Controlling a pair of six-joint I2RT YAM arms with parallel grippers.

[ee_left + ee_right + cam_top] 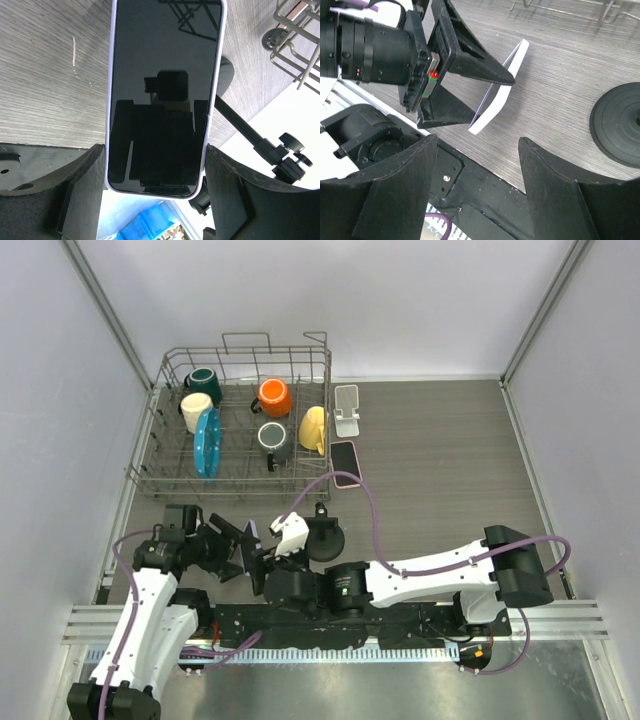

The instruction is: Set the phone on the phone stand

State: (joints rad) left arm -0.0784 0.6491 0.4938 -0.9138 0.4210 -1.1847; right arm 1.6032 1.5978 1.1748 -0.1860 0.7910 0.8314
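I can't read any text, brand, number or sign in any of my three views. The screen of the phone [160, 100] is dark and gives me only reflections, with no lettering on its case edge that I can make out.

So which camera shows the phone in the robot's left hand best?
The left wrist camera: the phone fills the picture, dark screen facing us, held in the left hand. The right wrist camera shows just its thin edge. From the top it's tiny and mostly hidden.
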